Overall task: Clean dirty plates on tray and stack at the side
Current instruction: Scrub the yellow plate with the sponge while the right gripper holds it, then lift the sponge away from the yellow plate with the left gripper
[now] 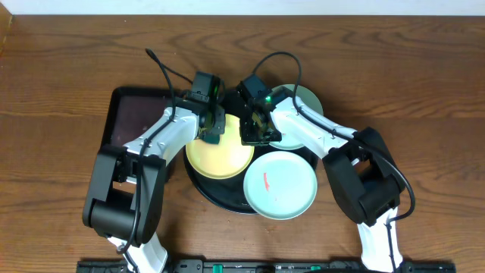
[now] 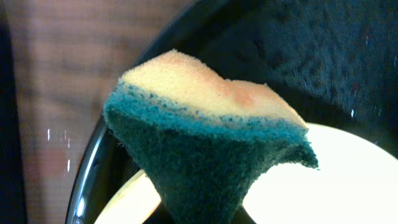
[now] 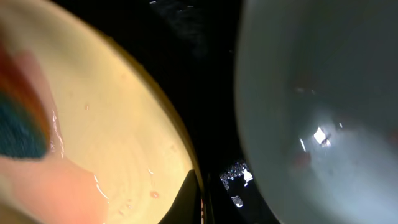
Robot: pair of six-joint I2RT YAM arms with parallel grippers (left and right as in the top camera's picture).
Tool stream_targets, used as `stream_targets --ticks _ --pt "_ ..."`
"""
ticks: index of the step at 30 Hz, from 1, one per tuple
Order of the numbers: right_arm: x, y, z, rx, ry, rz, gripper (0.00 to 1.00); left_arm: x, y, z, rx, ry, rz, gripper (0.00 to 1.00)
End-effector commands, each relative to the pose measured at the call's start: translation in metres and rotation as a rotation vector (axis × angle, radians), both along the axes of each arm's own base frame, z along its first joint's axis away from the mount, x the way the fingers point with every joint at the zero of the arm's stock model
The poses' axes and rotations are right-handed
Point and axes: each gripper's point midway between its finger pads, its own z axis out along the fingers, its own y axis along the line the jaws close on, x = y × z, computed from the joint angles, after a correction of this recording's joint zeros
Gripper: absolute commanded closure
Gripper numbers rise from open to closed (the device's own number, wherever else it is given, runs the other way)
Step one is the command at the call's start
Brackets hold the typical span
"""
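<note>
The pale yellow plate (image 1: 220,157) lies on the left half of the black round tray (image 1: 220,199). A mint-green plate (image 1: 279,184) with a red smear lies on the tray's right half. A second mint-green plate (image 1: 307,100) sits behind, by the tray's back right edge. My left gripper (image 1: 211,133) is shut on a yellow and blue-green sponge (image 2: 205,124) at the yellow plate's (image 2: 323,180) far edge. My right gripper (image 1: 255,133) is shut on the yellow plate's (image 3: 112,124) rim, one finger (image 3: 198,199) on top; the smeared plate (image 3: 311,112) is to its right.
A dark rectangular tray (image 1: 136,114) lies on the wooden table at the left, behind the left arm. Both arms cross over the back of the round tray (image 2: 93,162). Small wet spots glint on the tray's black floor (image 3: 239,174) between the two plates.
</note>
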Motion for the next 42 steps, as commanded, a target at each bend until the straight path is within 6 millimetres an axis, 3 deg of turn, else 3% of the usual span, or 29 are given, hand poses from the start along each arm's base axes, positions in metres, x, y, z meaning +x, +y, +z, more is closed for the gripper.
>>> stream_targets --ticks 1,5,11,24,31,42 --pt "-0.006 0.000 -0.011 -0.016 0.024 0.012 0.99 -0.033 0.004 -0.015 0.008 0.149 0.009 0.93" --pt "-0.006 0.000 -0.011 -0.016 0.024 0.012 0.99 -0.056 -0.009 -0.015 -0.067 0.246 -0.059 0.93" --pt "-0.006 0.000 -0.011 -0.016 0.024 0.012 0.99 -0.067 -0.026 -0.008 -0.162 0.281 -0.139 0.92" --pt "-0.006 0.000 -0.011 -0.016 0.024 0.012 0.99 -0.104 -0.018 -0.002 -0.152 0.447 -0.056 0.93" --pt "-0.006 0.000 -0.011 -0.015 0.024 0.012 0.99 -0.067 0.005 -0.011 -0.040 0.302 0.199 0.92" --pt "-0.006 0.000 -0.011 -0.016 0.024 0.012 0.99 -0.011 0.011 -0.002 -0.007 0.063 0.218 0.93"
